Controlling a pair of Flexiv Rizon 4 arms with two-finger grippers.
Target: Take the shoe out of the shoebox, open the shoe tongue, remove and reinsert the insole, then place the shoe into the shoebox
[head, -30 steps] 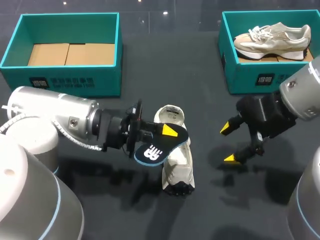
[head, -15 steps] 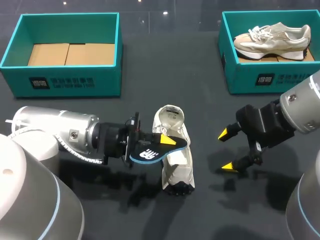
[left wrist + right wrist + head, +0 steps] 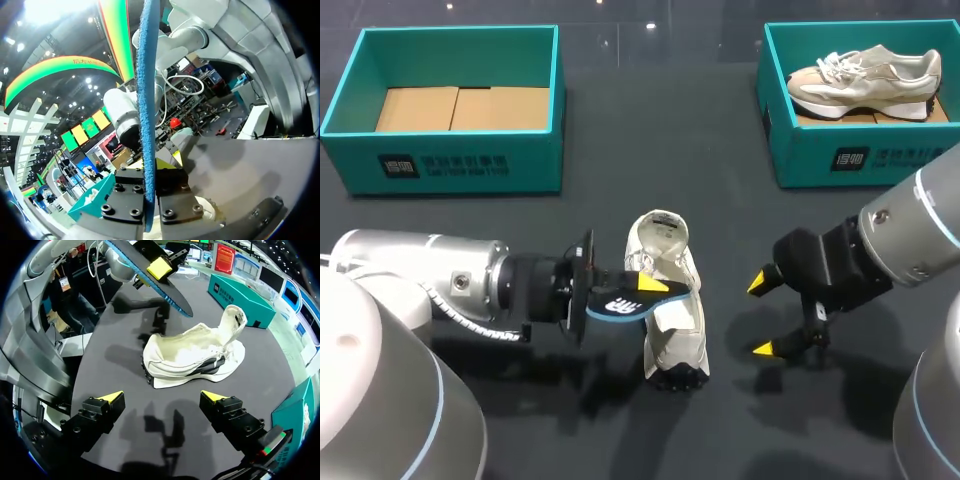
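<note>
A cream shoe (image 3: 672, 305) lies on the dark table near the middle, its opening toward the far side; the right wrist view shows the shoe (image 3: 200, 357) ahead of that gripper. My left gripper (image 3: 645, 287) is shut on a black insole with a blue edge (image 3: 620, 303), held in the air just left of the shoe and over its edge. In the left wrist view the insole (image 3: 148, 100) stands edge-on between the shut fingers of the left gripper (image 3: 150, 172). My right gripper (image 3: 760, 316) hangs open to the right of the shoe, with nothing in the right gripper (image 3: 162, 397).
A teal shoebox (image 3: 455, 150) with cardboard inside stands at the far left. A second teal shoebox (image 3: 820, 150) at the far right holds another beige shoe (image 3: 865, 78). Bare table lies between the boxes and along the front.
My left gripper has sunk and drawn a little toward the front, and the insole has tilted more edge-on. My right gripper has moved left toward the shoe and nearer the front.
</note>
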